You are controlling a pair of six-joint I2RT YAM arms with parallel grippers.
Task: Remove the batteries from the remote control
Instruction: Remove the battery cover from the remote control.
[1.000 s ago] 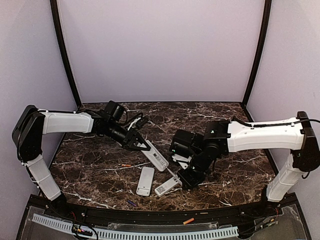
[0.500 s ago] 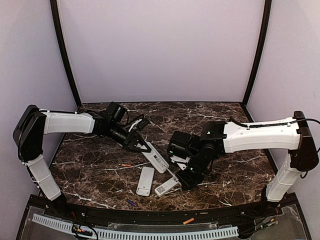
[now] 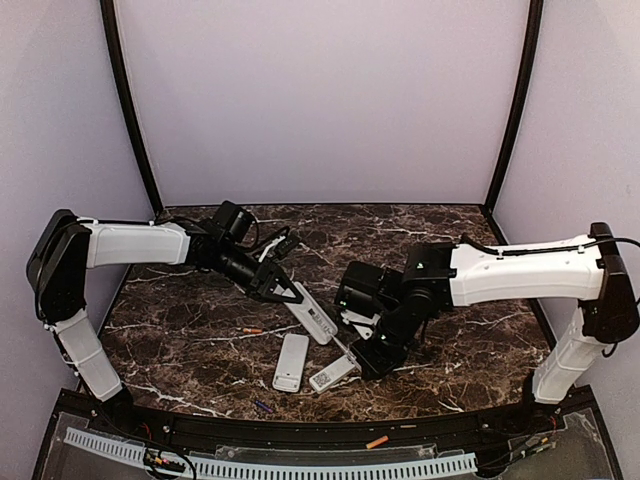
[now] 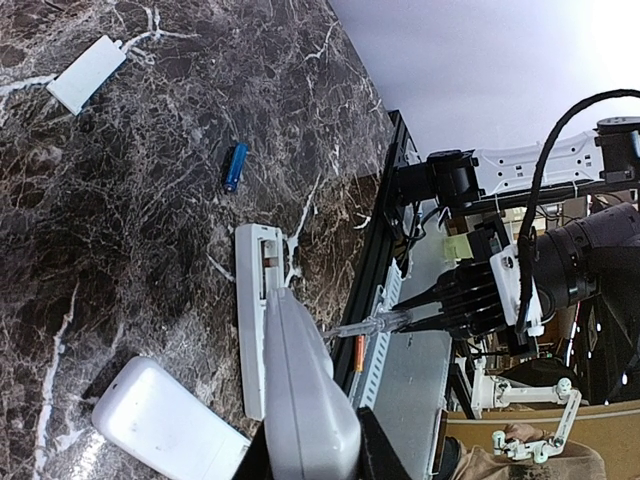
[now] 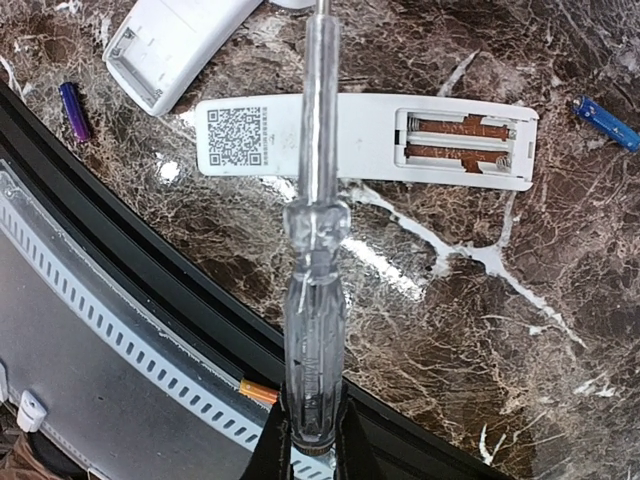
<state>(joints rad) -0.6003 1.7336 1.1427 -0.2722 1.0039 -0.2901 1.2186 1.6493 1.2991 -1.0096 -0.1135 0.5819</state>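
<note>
1. Since a second ago the right arm has slid a bit to the left, but the right gripper [image 3: 372, 350] has stayed in place. The left gripper [image 3: 283, 291] has moved only a hair. The things lying on the table [image 3: 190, 345] have stayed put.
2. The left gripper is squeezed tight on the held remote [image 3: 313, 322], which slants down toward the table. The right gripper is squeezed tight on a clear screwdriver [image 5: 314, 260].
3. The open remote [image 5: 365, 135] lies flat near the table's black front edge [image 5: 150, 260]. The flat remote [image 3: 291, 362] lies just beside it on the left. Both grippers are near each other over these remotes, so room is tight there. Wide dark marble shows behind the arms and off to the right.
4. The right wrist view looks straight into the open remote's slot. No batteries seem to lie in it. A blue battery [image 5: 605, 123] lies on the marble just past the slot end. A purple battery [image 5: 72, 110] lies near the front edge. The top view does not show the slot or the blue battery.
5. The top view shows an orange battery [image 3: 250, 330] on the table, left of the held remote. A second orange battery [image 3: 377, 441] lies on the front rail.
6. Only the left wrist view shows a white cover [image 4: 87, 73], well apart from the remotes.
</note>
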